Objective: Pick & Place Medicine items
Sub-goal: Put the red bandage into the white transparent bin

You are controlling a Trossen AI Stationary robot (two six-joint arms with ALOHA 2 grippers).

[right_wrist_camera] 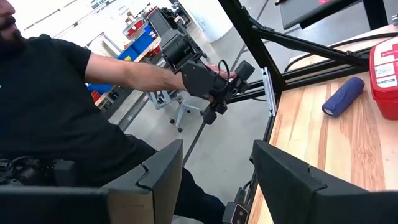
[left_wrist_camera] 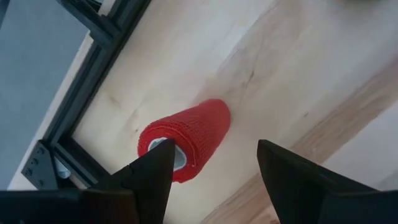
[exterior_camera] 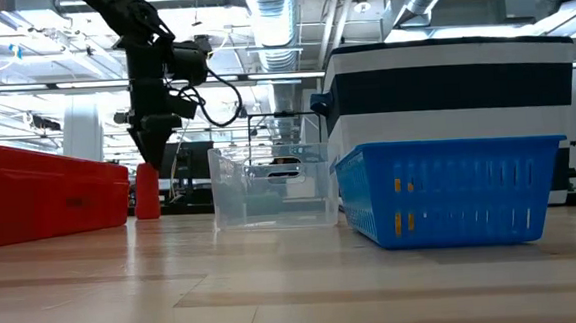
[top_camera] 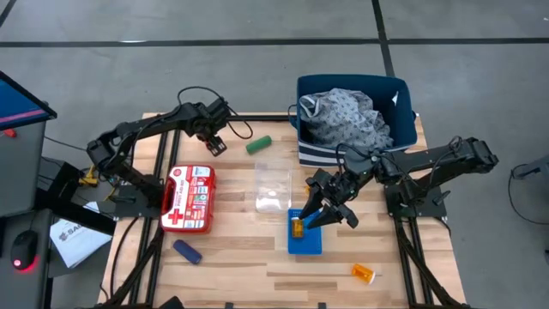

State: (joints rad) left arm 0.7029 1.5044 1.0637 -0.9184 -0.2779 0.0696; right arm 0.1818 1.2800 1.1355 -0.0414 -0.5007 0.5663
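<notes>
The left gripper (top_camera: pixel 214 143) is hovering, jaws wide and empty, over the red tube (left_wrist_camera: pixel 186 138) at the table's ten o'clock corner. The right gripper (top_camera: pixel 310 212) is hanging above the blue basket (top_camera: pixel 307 242) near centre, jaws spread and holding nothing, an orange pill bottle (top_camera: pixel 298 227) lying in the basket. A green tube (top_camera: pixel 258 144) is lying toward twelve o'clock, a dark-blue tube (top_camera: pixel 187 251) at seven and another orange bottle (top_camera: pixel 364 274) at five.

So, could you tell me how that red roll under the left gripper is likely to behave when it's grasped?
The red roll looks like soft mesh wrap, so it will probably squash slightly. Standing on end, it may tip if the open left gripper nudges it, then roll.
</notes>
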